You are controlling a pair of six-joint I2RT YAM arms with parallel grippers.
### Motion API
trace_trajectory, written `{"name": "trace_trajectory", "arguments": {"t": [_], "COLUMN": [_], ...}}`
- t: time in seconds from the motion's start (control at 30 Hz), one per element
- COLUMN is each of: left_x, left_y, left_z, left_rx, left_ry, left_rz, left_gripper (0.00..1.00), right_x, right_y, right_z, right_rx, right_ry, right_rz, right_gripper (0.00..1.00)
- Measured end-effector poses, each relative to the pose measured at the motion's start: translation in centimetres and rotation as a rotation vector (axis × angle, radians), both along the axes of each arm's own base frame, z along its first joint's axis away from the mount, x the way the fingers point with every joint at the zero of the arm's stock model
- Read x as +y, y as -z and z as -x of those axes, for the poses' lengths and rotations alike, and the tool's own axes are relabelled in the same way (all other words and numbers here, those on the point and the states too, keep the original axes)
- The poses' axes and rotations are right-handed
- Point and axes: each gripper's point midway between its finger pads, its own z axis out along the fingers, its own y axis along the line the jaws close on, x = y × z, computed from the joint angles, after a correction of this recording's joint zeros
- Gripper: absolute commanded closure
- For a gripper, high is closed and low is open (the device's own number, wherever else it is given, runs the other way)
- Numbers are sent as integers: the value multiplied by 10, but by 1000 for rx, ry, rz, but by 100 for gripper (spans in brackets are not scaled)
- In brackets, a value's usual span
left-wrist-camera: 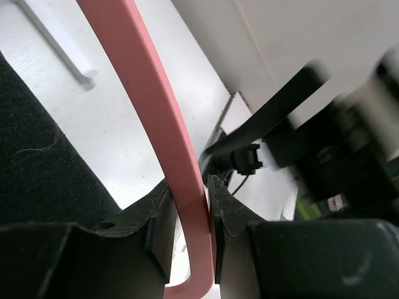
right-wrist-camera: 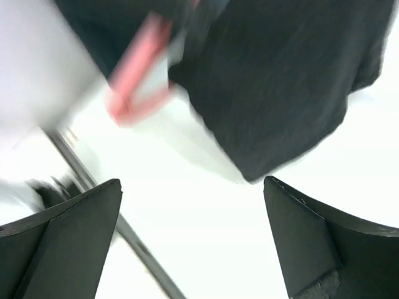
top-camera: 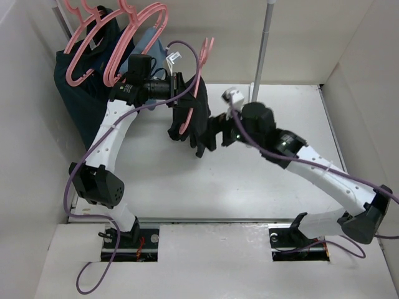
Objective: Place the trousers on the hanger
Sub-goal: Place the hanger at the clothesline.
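The left fingers [left-wrist-camera: 156, 224] are clamped on the pink bar of the hanger [left-wrist-camera: 149, 93], which is held above the surface [top-camera: 206, 187]. The trousers [top-camera: 199, 131] are draped over it, long axis hanging downward. The right fingers [right-wrist-camera: 75, 243] stand wide apart and empty just right of the trousers, the fabric straight ahead; this arm is judged nearer for any adjustment

Top camera: up high, behind my arm bases, looks down on whole white table [top-camera: 187, 187]. My left arm on left side. Far off, so things look small.
Left wrist camera: rides on my left arm, looks out past left gripper [left-wrist-camera: 190, 196], very near pink hanger [left-wrist-camera: 163, 118].
Right wrist camera: looks down past right gripper [right-wrist-camera: 193, 212], near black trousers [right-wrist-camera: 280, 81], blurry.
All three views share hanger. Top and right wrist views share trousers.
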Motion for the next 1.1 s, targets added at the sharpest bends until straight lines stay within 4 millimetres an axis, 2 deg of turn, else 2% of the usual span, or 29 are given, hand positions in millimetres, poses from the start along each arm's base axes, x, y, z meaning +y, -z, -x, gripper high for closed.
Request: {"name": "trace_trajectory", "arguments": {"t": [0.1,0.17,0.23,0.37,0.47,0.5,0.53,0.63,0.67,0.97,1.1], "left_x": [-2,-4,-5,-6,-5,-5,-3,-2,-3,8,13], "left_y": [-7,-11,-15,-22,-25,-25,-24,-19,-19,-25,-25], "left_z": [2,2,2,-1,-5,-6,-9,-12,-15,-32,-44], "left_rx": [26,37,37,23,20,20,23,39,34,-27,-51], "left_ry": [5,6,11,14,15,15,11,4,-6,-58,-108], "left_rz": [29,46,62,84,114,123,130,139,140,155,160], "left_gripper": [100,100,100,100,100,100,100,100,100,100,100], "right_x": [15,20,23,31,41,45,46,50,51,57,60], "right_y": [51,71,79,76,67,64,62,57,57,32,32], "right_z": [13,7,-10,-43,-66,-75,-81,-94,-96,-121,-136], "right_rx": [-43,-66,-103,-171,-207,-219,-228,-245,-246,-276,-276], "right_ry": [-48,-42,3,87,149,177,195,243,255,319,323], "right_rz": [132,192,230,247,243,238,239,240,245,210,205], "right_gripper": [0,0,0,0,21,34,58,92,100,100,100]}}
